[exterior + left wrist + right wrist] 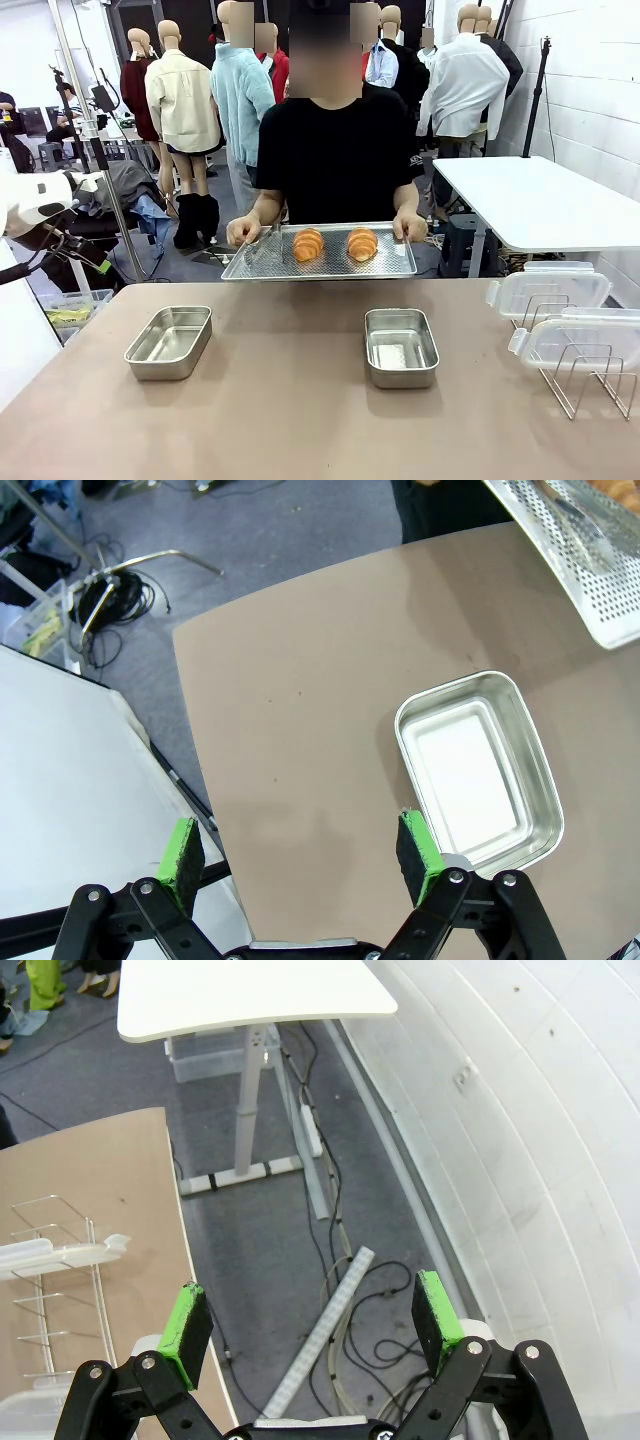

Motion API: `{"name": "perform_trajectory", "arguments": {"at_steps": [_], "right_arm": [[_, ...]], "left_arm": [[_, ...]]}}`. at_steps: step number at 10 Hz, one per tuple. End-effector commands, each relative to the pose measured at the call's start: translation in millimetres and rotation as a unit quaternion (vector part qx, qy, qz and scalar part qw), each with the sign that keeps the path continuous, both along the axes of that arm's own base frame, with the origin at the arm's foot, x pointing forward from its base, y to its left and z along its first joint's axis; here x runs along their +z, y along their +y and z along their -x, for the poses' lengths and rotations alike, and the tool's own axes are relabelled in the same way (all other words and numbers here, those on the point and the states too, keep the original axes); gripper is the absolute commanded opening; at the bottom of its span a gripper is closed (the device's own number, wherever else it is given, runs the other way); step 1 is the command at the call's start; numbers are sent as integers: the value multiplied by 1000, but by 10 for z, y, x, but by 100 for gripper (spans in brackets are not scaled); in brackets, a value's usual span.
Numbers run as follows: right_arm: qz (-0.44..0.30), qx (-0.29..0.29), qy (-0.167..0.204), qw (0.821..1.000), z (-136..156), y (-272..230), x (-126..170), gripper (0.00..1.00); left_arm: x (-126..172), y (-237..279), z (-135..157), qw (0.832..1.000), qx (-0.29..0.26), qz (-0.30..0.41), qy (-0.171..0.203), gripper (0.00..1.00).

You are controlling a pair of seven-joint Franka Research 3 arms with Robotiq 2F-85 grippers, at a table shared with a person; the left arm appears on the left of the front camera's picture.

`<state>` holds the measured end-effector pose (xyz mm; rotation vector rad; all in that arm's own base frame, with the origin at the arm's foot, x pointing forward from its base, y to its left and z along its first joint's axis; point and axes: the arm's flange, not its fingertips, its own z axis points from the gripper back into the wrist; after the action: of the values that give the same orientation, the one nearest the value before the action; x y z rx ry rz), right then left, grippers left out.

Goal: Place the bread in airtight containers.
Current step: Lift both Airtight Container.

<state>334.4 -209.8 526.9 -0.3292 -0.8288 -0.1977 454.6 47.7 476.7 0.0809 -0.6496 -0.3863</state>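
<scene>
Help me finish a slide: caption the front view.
Person holds a tray of two croissants across the table; two empty steel tins wait, lids on a wire rack.

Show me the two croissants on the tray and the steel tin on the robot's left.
left croissant (308, 244): front view, middle of its ridged crust.
right croissant (362, 243): front view, middle of its ridged crust.
left steel tin (170, 338): front view, bare floor of the tin.

Golden-brown croissants (309, 244), perforated silver tray (392, 266), silver tins (168, 343), tan table (300, 420), blk/green L end effector (300, 846).
</scene>
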Motion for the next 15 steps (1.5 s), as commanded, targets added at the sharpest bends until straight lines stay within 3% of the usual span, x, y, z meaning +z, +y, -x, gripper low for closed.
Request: {"name": "perform_trajectory", "arguments": {"at_steps": [1, 11, 13, 15], "right_arm": [[6, 1, 7, 1000, -16, 20, -26, 100], [0, 0, 0, 1000, 0, 0, 0, 100], [15, 20, -15, 1000, -181, 307, 610, 100], [16, 49, -12, 999, -334, 1001, 1253, 100]], "left_arm": [[3, 21, 28, 1000, 1, 0, 0, 100], [0, 0, 0, 1000, 0, 0, 0, 100], [187, -412, -59, 1000, 15, -7, -23, 100], [438, -694, -79, 999, 10, -12, -42, 100]]}}
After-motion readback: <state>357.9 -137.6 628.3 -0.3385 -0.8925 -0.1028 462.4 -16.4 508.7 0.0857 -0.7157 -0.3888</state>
